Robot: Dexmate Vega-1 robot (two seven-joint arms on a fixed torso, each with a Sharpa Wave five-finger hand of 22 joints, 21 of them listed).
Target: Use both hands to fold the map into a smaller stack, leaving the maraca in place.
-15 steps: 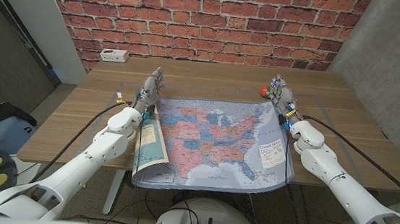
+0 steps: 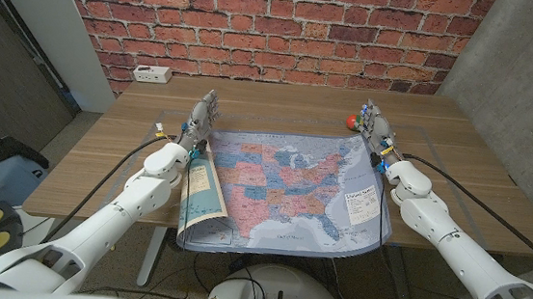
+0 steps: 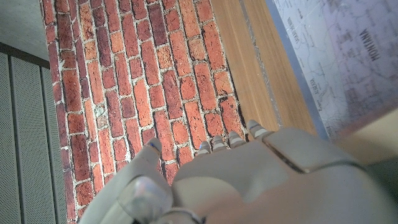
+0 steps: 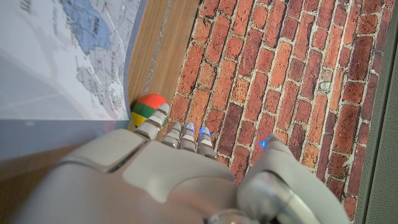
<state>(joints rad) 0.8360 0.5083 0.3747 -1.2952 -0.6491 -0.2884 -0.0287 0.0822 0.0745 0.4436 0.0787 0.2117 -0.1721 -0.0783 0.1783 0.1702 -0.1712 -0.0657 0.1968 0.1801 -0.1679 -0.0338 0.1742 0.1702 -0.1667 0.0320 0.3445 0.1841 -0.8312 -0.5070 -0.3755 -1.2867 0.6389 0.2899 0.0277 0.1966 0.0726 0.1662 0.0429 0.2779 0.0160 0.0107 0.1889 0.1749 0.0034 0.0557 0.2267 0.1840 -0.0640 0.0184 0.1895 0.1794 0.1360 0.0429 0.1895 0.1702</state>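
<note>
Two hands flank the glossy paper map (image 2: 287, 190) on the wooden table (image 2: 477, 178): left hand (image 2: 202, 117) and right hand (image 2: 375, 123) empty, fingers apart; round striped maraca (image 2: 353, 122) beside the right.

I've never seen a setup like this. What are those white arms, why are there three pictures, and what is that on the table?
It is a robot with two white arms, each ending in a hand with fingers, steered by a person from elsewhere. The wide picture comes from a camera on its head, looking down at a wooden table before a brick wall. The other two come from cameras on each wrist, looking along the palm of that hand, so they appear turned around.

On the table lies a map of the United States; its edge beside the left arm curls up. The left hand and right hand stand at the map's far corners. Neither visibly holds anything. A small coloured maraca sits past the right hand's fingertips. A white power strip lies at the table's far edge.
</note>
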